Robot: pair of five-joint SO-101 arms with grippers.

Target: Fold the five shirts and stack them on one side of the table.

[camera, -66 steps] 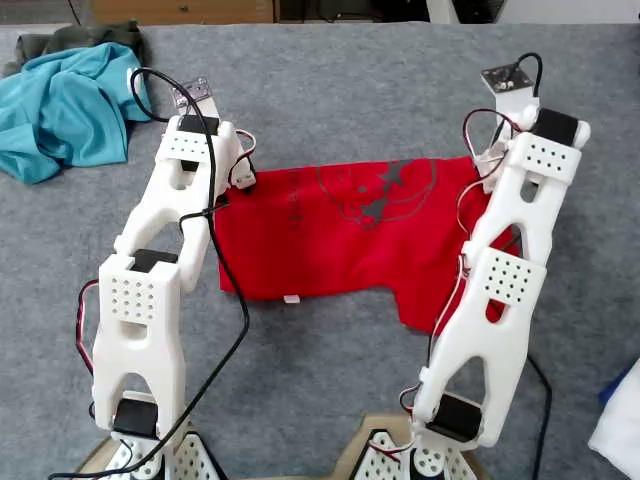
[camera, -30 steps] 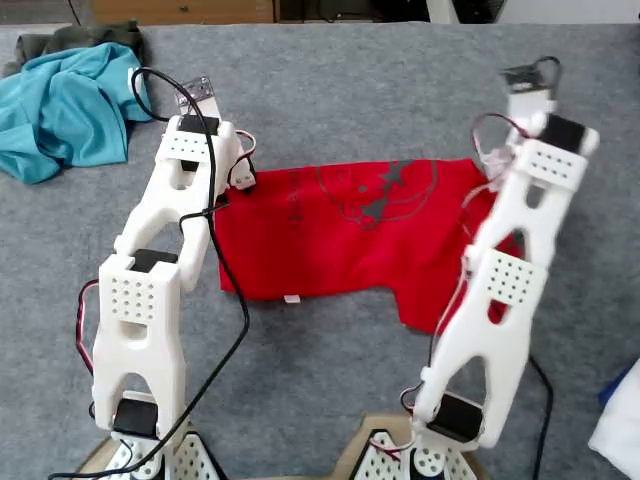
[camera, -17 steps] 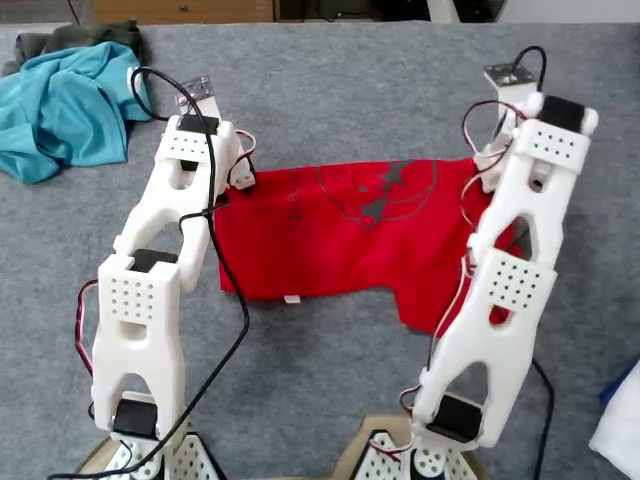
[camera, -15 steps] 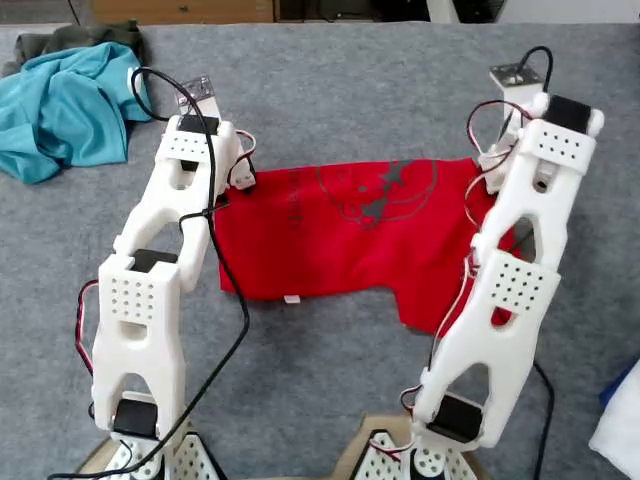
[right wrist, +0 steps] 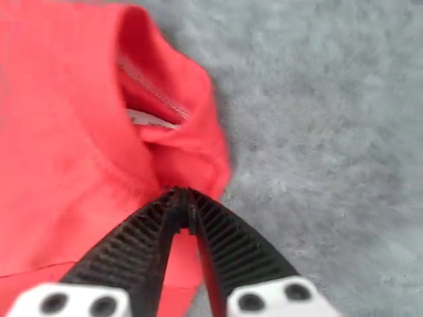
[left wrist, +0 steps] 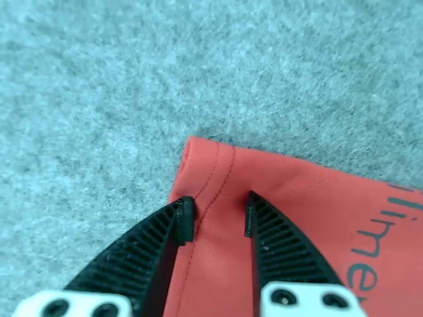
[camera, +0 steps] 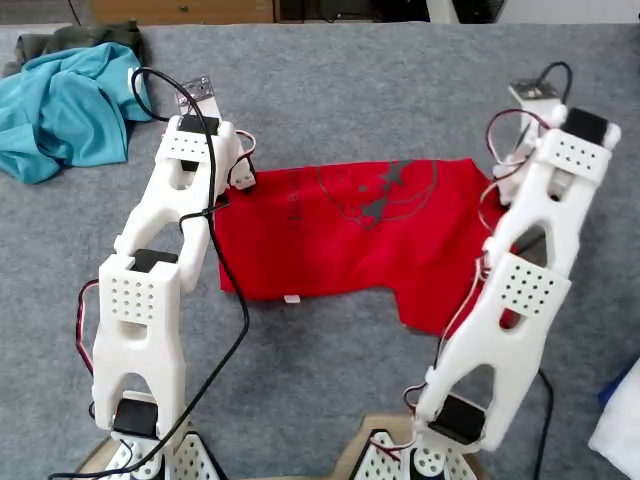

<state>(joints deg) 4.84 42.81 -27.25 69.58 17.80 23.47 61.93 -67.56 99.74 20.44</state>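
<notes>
The jaws of my left gripper (left wrist: pixel 215 214) stand a little apart, tips down astride the hem of the red shirt (camera: pixel 340 240) near one corner, gripping nothing. The right gripper (right wrist: pixel 182 198) has its jaws pressed together on a bunched fold at the opposite edge. The red shirt lies spread mid-table (camera: pixel 350 90) between both arms, on grey felt-like covering. A teal shirt (camera: pixel 65 105) sits crumpled at the far left, with olive cloth (camera: pixel 60 40) behind it, white cloth (camera: pixel 620 420) at the near right edge, and wooden furniture (camera: pixel 180 10) beyond.
</notes>
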